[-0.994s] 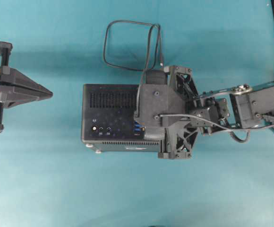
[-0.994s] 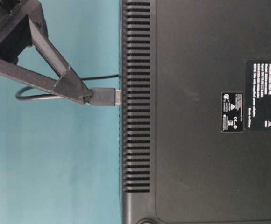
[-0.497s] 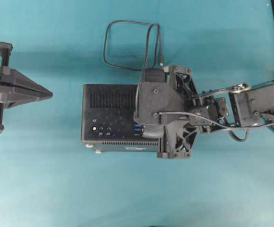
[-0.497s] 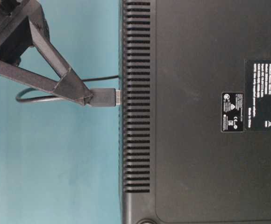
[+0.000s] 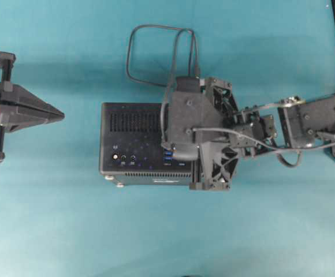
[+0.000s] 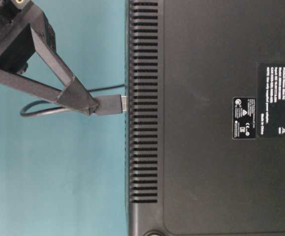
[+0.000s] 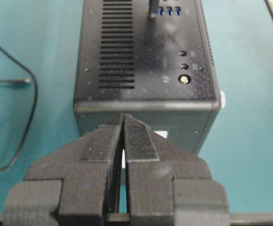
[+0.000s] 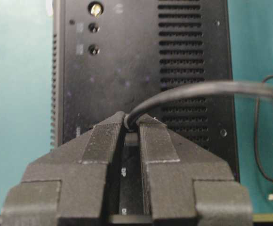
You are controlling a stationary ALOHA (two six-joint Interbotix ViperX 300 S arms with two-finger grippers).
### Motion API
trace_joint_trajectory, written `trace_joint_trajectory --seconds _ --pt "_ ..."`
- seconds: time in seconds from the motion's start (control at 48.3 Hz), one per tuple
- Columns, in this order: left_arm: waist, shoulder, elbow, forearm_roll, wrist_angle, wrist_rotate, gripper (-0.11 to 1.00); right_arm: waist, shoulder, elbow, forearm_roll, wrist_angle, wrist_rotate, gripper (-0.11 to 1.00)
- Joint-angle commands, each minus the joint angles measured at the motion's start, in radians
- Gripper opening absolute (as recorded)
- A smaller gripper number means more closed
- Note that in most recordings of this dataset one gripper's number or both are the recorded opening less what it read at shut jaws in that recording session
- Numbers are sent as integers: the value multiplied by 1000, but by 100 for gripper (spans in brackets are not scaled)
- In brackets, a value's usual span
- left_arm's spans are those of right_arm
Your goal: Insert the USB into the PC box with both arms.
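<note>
Table-level view: my right claw grasps the smooth rectangular plug of the USB, its metal tip touching the slotted PC box; my left claw is clenched, empty.

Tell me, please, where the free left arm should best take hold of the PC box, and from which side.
Probably the PC box by its two long side walls at the end facing the left gripper, coming in level from that side. That end is bare, while the right gripper holds the USB plug at the other.
</note>
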Motion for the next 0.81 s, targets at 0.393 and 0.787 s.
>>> trace_joint_trajectory --seconds 0.393,0.787 --pt "0 0 -11 2 -9 0 0 44 -8 25 89 -38 6 7" --pt "0 0 -17 2 -8 0 0 -26 -8 37 77 -40 3 7"
